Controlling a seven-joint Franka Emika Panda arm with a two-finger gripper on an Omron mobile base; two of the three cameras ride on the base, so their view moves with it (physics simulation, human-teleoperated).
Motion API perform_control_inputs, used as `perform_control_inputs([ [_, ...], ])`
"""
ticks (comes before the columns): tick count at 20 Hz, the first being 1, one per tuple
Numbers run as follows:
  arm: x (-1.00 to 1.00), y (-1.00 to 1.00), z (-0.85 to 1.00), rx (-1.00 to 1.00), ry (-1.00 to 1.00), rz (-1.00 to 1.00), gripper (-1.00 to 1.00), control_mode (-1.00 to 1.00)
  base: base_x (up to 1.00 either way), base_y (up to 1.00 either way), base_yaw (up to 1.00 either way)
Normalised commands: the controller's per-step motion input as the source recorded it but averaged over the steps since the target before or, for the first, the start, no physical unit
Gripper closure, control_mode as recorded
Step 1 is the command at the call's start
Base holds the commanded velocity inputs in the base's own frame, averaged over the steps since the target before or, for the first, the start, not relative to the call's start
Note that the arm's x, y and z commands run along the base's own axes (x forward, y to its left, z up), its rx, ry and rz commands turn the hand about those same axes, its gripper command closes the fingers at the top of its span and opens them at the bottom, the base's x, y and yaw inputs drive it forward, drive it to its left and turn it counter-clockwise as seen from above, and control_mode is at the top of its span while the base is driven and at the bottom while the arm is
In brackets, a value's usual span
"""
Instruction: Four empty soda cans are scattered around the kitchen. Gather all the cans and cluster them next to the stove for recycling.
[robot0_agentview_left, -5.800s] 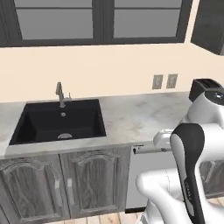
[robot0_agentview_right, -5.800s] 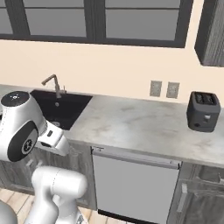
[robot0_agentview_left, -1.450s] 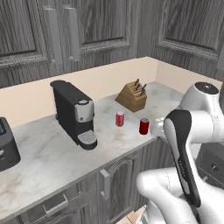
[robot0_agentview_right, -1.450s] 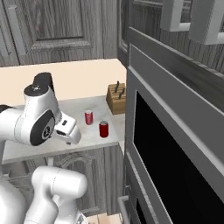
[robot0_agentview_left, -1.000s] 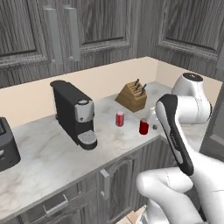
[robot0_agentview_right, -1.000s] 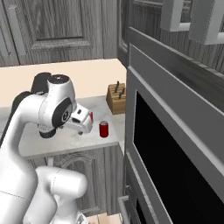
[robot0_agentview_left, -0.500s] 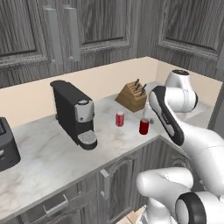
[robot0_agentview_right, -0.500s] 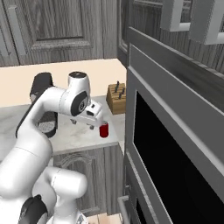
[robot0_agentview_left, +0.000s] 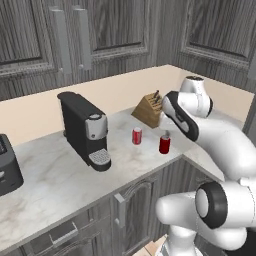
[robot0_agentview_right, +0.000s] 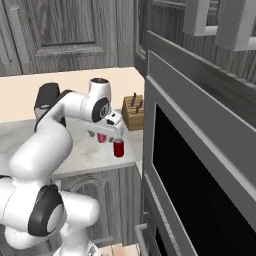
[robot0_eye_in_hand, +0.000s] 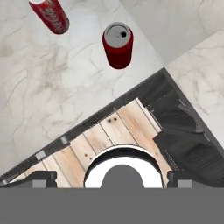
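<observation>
Jaws stand apart, empty, above the bench edge. Near soda can (robot0_eye_in_hand: 118, 45) sits at 12 o'clock in hand view, second can (robot0_eye_in_hand: 50, 15) at 11. Risk: descending off-centre tips it floorward.

The white arm reaches forward, its claw (robot0_agentview_right: 116, 134) pointing down, jaws spread wide.

Glossy white rounded arm (robot0_agentview_left: 220, 135) with dark joint rings.
</observation>
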Motion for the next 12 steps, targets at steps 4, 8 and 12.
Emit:
perform_control_inputs([
  [4, 0.38, -0.02, -0.3, 0.0, 0.05, 0.0, -1.0, -1.0, 0.0, 0.0, 0.0],
  [8, 0.36, -0.03, -0.3, 0.0, 0.05, 0.0, -1.0, -1.0, 0.0, 0.0, 0.0],
  [12, 0.28, -0.06, -0.26, 0.0, 0.02, 0.0, -1.0, -1.0, 0.0, 0.0, 0.0],
])
